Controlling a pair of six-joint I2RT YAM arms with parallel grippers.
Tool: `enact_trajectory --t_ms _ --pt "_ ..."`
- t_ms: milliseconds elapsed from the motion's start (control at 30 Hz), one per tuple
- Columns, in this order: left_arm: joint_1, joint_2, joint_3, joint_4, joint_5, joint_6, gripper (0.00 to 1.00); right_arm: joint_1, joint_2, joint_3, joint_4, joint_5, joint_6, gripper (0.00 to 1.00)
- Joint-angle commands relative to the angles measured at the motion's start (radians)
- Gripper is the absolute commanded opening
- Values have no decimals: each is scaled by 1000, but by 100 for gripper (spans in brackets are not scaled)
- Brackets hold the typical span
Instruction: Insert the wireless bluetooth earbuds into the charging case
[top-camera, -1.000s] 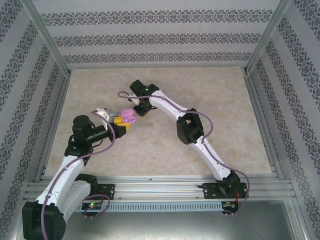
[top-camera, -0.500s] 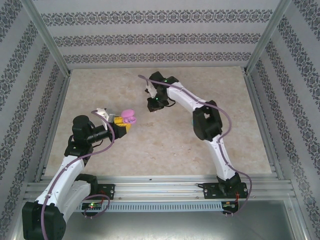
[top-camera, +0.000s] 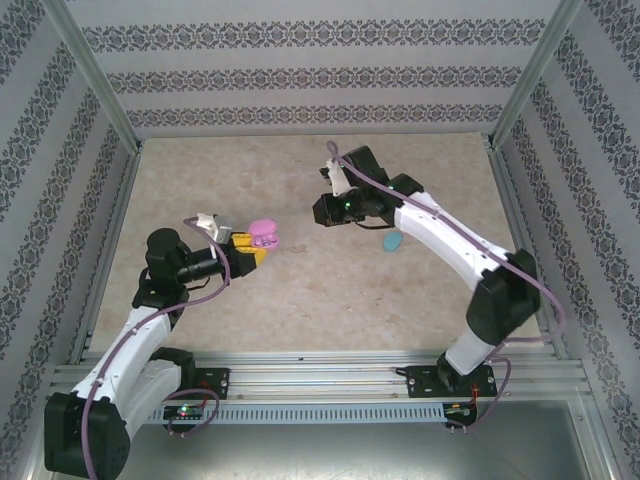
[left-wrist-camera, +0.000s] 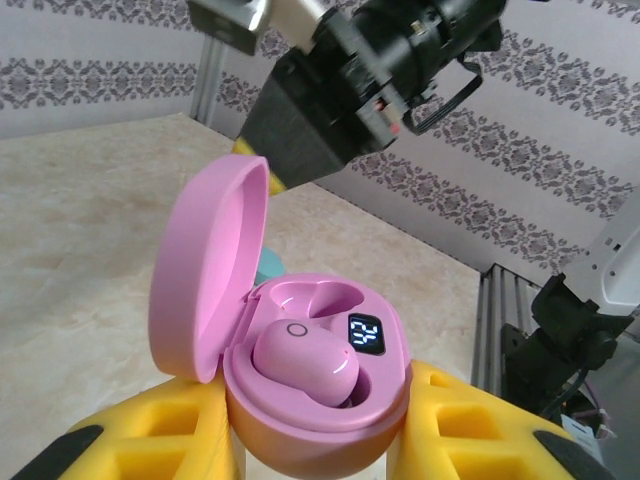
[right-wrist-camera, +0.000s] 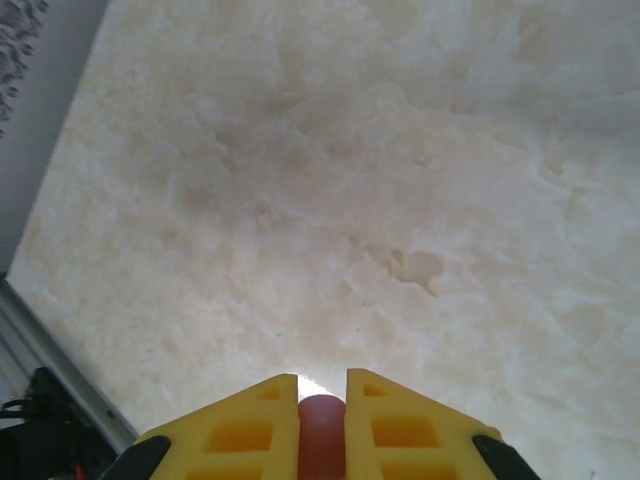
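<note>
My left gripper (top-camera: 253, 250) is shut on the pink charging case (top-camera: 264, 233) and holds it above the table with its lid up. In the left wrist view the case (left-wrist-camera: 320, 420) sits between my yellow fingers (left-wrist-camera: 150, 440). One pink earbud (left-wrist-camera: 305, 360) lies in its near socket, and the far socket (left-wrist-camera: 325, 300) is bare beside the lit display. My right gripper (top-camera: 322, 210) hangs to the right of the case, apart from it. In its wrist view the right gripper (right-wrist-camera: 322, 382) is shut on a small dark pink rounded thing (right-wrist-camera: 322, 435) that looks like an earbud.
A light blue oval thing (top-camera: 393, 241) lies on the marble table under the right forearm, and it also peeks out behind the lid (left-wrist-camera: 268, 265). I cannot tell whether it is a bud or a case. Patterned walls and metal rails (top-camera: 300, 375) bound the table.
The right arm has swung away from the case, to the right and towards the back, and its jaws have narrowed. The left arm and the case have stayed put.
</note>
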Motion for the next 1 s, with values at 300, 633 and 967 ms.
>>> enact_trajectory --t_ms 300,633,967 --pt "-158 104 73 118 -35 119 24 133 -369 -124 -17 66 130 14" --pt "-209 178 93 219 -40 87 23 216 -350 -195 108 -11 197 15" --pt "-214 143 70 186 -45 99 23 222 -289 -186 159 -42 204 15"
